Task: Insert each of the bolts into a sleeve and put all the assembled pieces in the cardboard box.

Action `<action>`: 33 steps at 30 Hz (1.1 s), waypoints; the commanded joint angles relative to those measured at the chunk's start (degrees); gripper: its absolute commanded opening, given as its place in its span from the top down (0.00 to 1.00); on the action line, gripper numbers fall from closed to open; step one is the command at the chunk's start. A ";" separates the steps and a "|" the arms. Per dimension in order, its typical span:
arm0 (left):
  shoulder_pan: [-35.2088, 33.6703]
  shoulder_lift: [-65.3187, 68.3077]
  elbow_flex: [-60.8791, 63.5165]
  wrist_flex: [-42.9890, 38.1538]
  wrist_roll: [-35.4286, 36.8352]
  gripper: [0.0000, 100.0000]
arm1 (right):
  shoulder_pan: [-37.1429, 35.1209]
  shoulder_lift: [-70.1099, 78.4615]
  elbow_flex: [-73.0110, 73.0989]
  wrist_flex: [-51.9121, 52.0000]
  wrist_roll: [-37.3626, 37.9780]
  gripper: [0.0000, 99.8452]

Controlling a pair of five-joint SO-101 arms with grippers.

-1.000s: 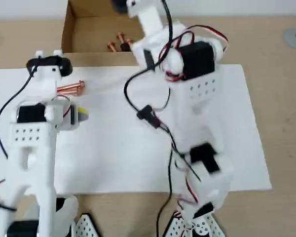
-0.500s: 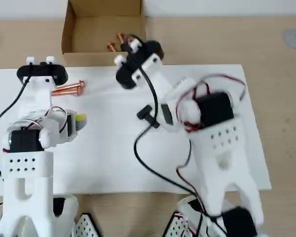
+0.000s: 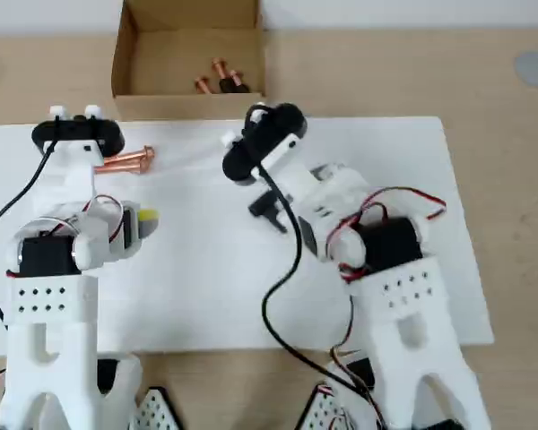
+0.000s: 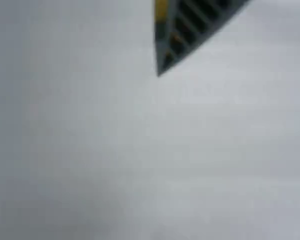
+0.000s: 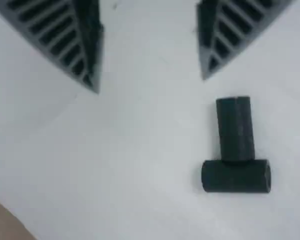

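Two copper bolts lie on the white mat (image 3: 206,296) at the far left. My left gripper (image 3: 76,134) hangs just on the near side of them. A black T-shaped sleeve (image 3: 267,208) (image 5: 235,150) lies near the mat's middle. My right gripper (image 3: 251,148) (image 5: 150,50) hovers open just to the near right of the sleeve, holding nothing. The cardboard box (image 3: 125,54) stands beyond the mat's far edge, and assembled copper-and-black pieces (image 3: 217,77) lie in its near right corner.
Both white arms rise from bases at the table's front edge. A black cable (image 3: 282,269) loops from the right arm over the mat. A grey disc (image 3: 536,67) sits on the wooden table at the far right.
The right arm has drawn back from over the box and lowered its gripper above the mat near the black sleeve. The left arm has pulled back slightly toward its base.
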 commanded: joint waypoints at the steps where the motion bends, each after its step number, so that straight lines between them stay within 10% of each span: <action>1: -0.44 -1.01 0.18 -3.43 2.99 0.73 | 0.75 5.67 -0.84 -4.04 -1.23 0.81; 12: -1.23 -1.01 11.16 -15.38 14.95 0.73 | 0.48 24.75 -9.19 -4.40 3.43 0.76; 33: -1.23 -1.01 10.99 -15.47 16.09 0.73 | -2.33 48.13 -21.67 0.70 11.16 0.76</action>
